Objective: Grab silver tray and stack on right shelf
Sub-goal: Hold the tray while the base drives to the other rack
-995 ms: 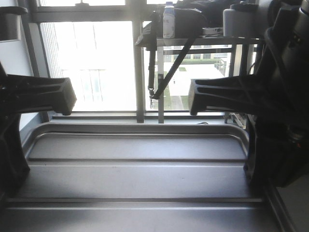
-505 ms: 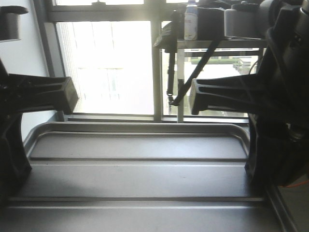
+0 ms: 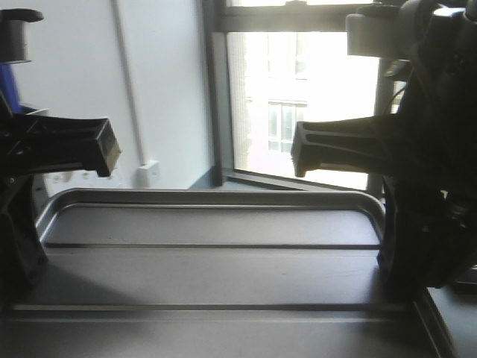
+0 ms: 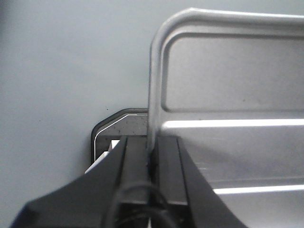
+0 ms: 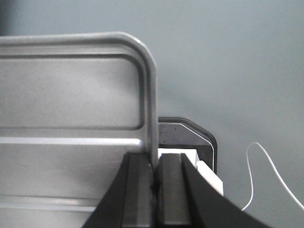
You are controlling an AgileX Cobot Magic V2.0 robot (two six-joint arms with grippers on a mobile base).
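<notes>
The silver tray (image 3: 209, 268) fills the lower part of the front view, level, with two long ridges along its floor. It is held up between my two arms. My left gripper (image 4: 152, 142) is shut on the tray's left rim (image 4: 154, 85), one finger on each side of it. My right gripper (image 5: 156, 159) is shut the same way on the right rim (image 5: 151, 104). In the front view, the left arm (image 3: 19, 246) and the right arm (image 3: 417, 246) stand dark at the tray's two ends. The right shelf is out of view.
Ahead are a pale wall (image 3: 149, 89) with a white socket (image 3: 147, 173) and a bright window (image 3: 305, 97) to the right. Under the tray lies grey floor (image 4: 57, 71). A dark base corner (image 5: 190, 137) and a thin white cable (image 5: 266, 166) show below.
The background has slid to the right: the window moved from the centre to the right, the rack with the bottle and bag left view, and a wall came in. The tray and grips are unchanged.
</notes>
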